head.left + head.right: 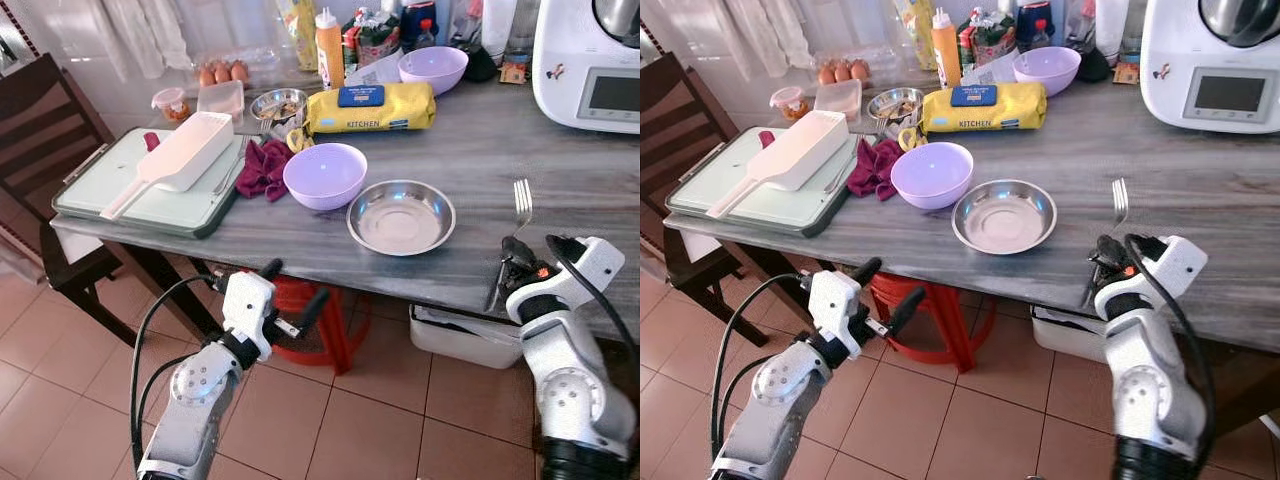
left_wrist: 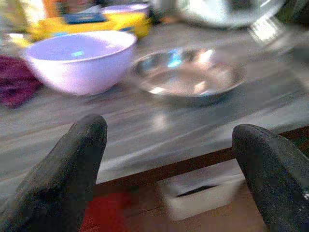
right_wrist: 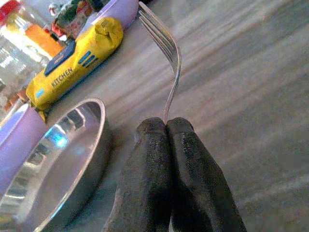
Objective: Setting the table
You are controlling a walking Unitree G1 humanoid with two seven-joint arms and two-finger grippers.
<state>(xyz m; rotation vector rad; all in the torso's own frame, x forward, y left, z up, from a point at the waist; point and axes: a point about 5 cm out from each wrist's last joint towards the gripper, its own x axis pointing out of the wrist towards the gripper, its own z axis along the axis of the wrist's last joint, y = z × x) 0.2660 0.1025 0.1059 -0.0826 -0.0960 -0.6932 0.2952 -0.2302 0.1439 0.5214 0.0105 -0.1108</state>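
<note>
Nearest to me, the left pincer (image 1: 292, 295) hangs just off the bench (image 1: 560, 170) edge, a little higher than the top, over the tiled floor, its two black fingers spread wide with nothing between them; from its wrist the steel plate and a purple bowl show just across the edge. On the other side the right pincer (image 1: 512, 262) sits at the near edge of the bench, its fingers pressed tight together on the handle of a fork (image 1: 521, 205), whose tines point away toward the far side and seem to lie low over the grey top. Just to the left of the fork is the steel plate (image 1: 401, 216), bare inside, and beside that, a little further back, the purple bowl (image 1: 325, 175). By the look of it the step in hand is laying the fork beside the plate. The next move, I'd judge, calls for settling the fork flat on the top, alongside the plate and not touching its rim, then parting the fingers and drawing back without dragging it. Further off lie a yellow packet (image 1: 370, 107) and a white kitchen machine (image 1: 590, 60).
</note>
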